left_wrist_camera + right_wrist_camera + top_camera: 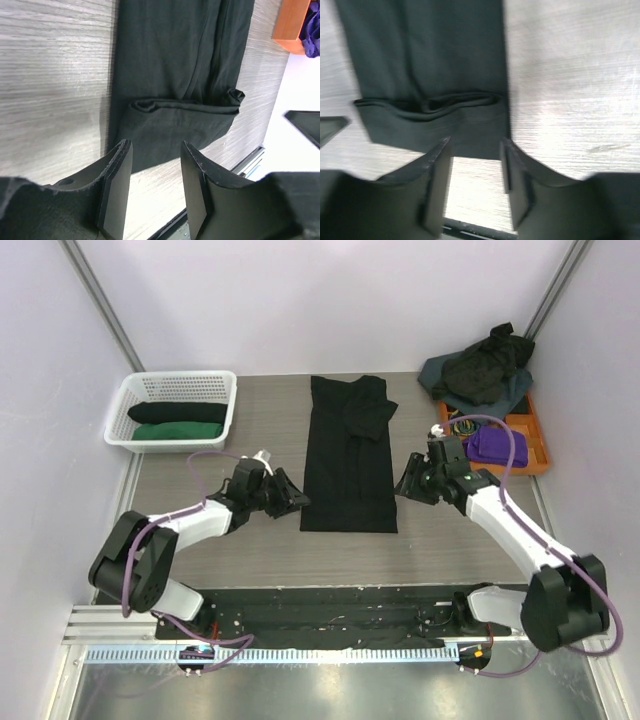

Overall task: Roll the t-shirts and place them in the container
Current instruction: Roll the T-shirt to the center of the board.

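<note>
Grey wood-grain table (200, 540) carries long folded black cotton t-shirt (348, 470), centre. We've left gripper (292, 502) and right gripper (404, 480) flanking shirt's near hem, fingers spread, nothing held. Rolling looks barely begun; next we'd pinch both hem corners & turn evenly.

No readable text or labels.

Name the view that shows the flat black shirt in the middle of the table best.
Top external: the shirt shows whole, far end to near hem, folded into a long strip. Both wrist views show only its near end, with a ridge of cloth across it.
</note>
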Available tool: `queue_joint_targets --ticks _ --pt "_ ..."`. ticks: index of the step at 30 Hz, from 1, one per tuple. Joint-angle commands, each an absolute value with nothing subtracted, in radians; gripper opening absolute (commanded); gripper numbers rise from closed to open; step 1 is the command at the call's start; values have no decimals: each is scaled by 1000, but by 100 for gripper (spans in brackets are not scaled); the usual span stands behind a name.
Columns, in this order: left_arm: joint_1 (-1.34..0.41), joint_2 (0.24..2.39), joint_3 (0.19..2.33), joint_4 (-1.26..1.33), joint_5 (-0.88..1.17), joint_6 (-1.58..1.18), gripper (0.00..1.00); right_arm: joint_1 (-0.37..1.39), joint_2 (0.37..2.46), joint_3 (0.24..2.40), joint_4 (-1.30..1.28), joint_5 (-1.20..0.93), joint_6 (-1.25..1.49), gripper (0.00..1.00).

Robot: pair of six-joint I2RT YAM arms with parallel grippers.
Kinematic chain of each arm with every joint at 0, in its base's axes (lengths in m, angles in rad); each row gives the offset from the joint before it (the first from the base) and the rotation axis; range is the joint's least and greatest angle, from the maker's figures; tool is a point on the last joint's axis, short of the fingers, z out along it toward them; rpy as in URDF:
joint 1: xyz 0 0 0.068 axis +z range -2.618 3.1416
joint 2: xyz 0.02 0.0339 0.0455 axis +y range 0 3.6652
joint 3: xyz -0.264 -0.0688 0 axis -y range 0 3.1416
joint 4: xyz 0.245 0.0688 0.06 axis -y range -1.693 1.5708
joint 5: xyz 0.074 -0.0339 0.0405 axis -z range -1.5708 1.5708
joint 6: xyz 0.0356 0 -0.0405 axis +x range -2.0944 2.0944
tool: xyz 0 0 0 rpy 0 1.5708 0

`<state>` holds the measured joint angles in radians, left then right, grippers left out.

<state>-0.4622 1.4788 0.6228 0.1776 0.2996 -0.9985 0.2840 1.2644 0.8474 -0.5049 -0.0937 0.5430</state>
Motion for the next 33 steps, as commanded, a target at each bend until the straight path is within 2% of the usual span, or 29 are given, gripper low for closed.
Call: queue_joint_targets --ticks 1,4,8,19,23,28,33 --pt "-457 1361 652 131 265 -905 47 282 1154 810 -466 -158 485 39" --pt "-469 1313 646 95 281 -876 39 282 1155 773 -440 -260 492 23" --pt "-515 1334 646 121 340 -862 40 294 1186 723 -289 -412 546 12" --pt "-546 1506 719 224 400 -867 40 340 1443 641 196 -658 739 10" --pt "-542 1583 744 248 384 -859 40 344 1557 670 216 -644 732 10" --pt "-526 1637 726 279 301 -854 39 344 1737 729 146 -526 700 8" --pt "-515 1645 687 278 249 -848 37 342 1812 700 199 -538 698 8"
